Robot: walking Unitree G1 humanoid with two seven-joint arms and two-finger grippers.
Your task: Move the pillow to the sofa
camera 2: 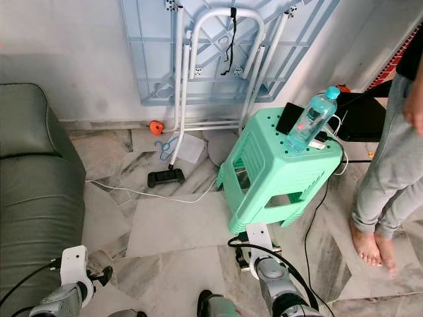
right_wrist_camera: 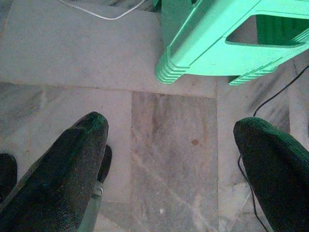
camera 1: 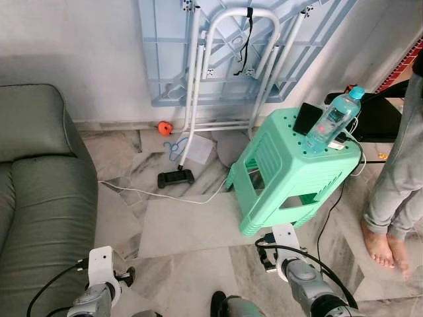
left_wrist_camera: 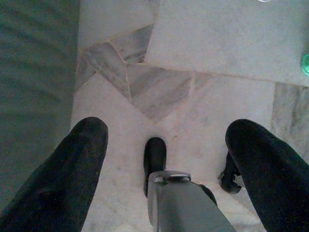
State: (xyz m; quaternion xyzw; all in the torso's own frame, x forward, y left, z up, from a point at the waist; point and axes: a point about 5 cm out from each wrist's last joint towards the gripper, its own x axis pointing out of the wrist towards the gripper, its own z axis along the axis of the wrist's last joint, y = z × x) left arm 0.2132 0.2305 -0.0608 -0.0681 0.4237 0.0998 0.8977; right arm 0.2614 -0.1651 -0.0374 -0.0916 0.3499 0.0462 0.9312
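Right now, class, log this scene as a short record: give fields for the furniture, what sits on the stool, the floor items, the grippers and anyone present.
sofa: dark green sofa on the robot's left
stool: mint green plastic stool ahead right
on stool: water bottle, black phone
against wall: folded blue table
floor items: black game controller, white cable
left gripper: open, over marble floor beside the sofa
right gripper: open, near the stool
person: bare feet at right
pillow: not seen
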